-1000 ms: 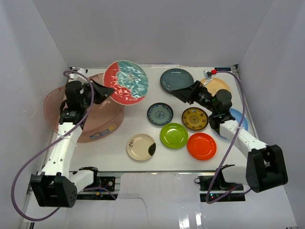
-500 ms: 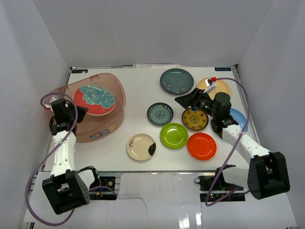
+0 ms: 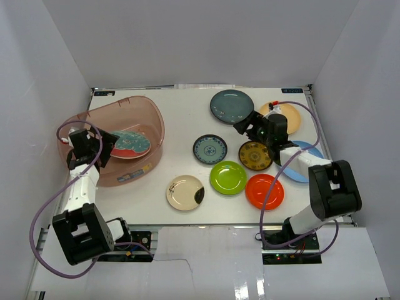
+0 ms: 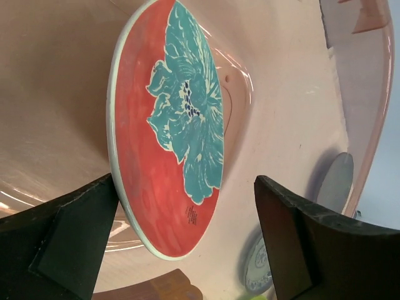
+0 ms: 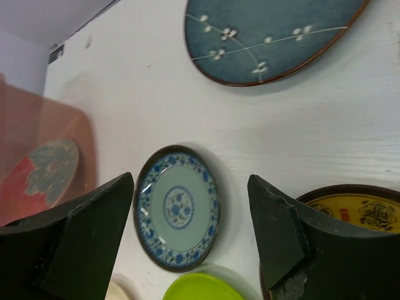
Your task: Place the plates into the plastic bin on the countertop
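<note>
Left gripper (image 4: 186, 180): stood wide open, clear of red-and-teal plate (image 4: 169, 125) inside plastic bin (image 4: 281, 81), so it could settle.

A white countertop (image 3: 187, 119) with thin metal edging carries a translucent pinkish-brown plastic bin (image 3: 134, 172) on its left side. Eight plates lie flat to the right of it. A dark teal plate (image 3: 232, 106) and a pale yellow plate (image 3: 289, 119) sit farthest back. In the middle are a blue-patterned plate (image 3: 210, 149), a yellow-patterned plate (image 3: 255, 155) and a partly hidden blue plate (image 3: 292, 174). Nearest lie a cream plate (image 3: 185, 192), a green plate (image 3: 228, 177) and an orange plate (image 3: 264, 191).
</note>
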Available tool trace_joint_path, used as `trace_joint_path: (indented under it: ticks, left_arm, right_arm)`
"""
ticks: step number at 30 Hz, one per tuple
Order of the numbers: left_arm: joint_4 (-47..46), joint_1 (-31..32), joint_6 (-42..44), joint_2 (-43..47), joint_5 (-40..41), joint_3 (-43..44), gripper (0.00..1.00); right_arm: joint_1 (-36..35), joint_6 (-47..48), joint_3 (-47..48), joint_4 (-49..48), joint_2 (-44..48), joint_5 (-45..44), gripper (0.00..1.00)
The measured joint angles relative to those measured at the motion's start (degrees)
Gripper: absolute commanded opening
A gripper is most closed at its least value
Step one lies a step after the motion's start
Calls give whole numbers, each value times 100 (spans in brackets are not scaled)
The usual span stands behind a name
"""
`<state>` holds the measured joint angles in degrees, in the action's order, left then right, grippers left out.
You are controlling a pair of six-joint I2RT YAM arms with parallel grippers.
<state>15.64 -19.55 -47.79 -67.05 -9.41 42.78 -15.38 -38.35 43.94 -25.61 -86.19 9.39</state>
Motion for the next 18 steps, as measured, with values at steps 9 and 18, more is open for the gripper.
trace_joint_path:
  ticks: [9, 18]
  left_arm:
    - [323, 17, 372, 138, 372, 33, 98]
    - [667, 17, 837, -125, 1110, 376, 98]
  right_arm:
    - [26, -623, 852, -55, -1519, -824, 76]
    - [37, -1381, 1445, -299, -2424, -1384, 64]
